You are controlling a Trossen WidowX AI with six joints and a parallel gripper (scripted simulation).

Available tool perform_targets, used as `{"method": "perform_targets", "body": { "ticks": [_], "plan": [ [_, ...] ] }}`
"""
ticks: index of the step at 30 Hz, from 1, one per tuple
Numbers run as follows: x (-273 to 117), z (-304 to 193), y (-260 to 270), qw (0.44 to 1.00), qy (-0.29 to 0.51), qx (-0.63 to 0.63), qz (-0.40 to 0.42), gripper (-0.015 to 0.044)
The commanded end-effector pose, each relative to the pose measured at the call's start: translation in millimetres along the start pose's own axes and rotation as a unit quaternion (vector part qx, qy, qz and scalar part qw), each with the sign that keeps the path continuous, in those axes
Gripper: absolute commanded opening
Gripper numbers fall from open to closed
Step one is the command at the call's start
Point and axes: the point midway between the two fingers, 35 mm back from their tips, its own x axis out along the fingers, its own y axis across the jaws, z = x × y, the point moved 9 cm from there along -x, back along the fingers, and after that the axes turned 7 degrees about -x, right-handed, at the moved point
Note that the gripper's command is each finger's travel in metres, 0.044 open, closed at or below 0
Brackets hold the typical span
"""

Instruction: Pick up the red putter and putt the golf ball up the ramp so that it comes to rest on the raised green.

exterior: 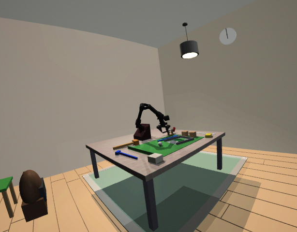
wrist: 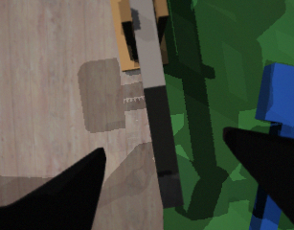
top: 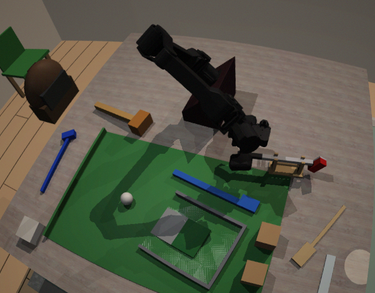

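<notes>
Claw (wrist: 163, 163) spread wide and empty, straddling the dark grip of the red-headed putter (top: 287, 160) on its small wooden stand (top: 284, 168); white golf ball (top: 126, 198) lies well apart from that stand.

Arm (top: 193, 75) outstretched, fingers spread wide

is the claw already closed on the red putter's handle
No, the claw stands open, its fingers apart on either side of the red putter handle without touching it.
</notes>
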Motion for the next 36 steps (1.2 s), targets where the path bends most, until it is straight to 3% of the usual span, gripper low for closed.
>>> {"method": "perform_targets", "body": {
  "ticks": [1, 27, 36],
  "plan": [
    [5, -1, 2, 1.000, 0.005, -0.003, 0.003, 0.0440],
    [27, -7, 3, 1.000, 0.006, -0.003, 0.003, 0.0440],
    [24, -7, 1, 1.000, 0.001, 0.000, 0.000, 0.0204]
  ]
}}
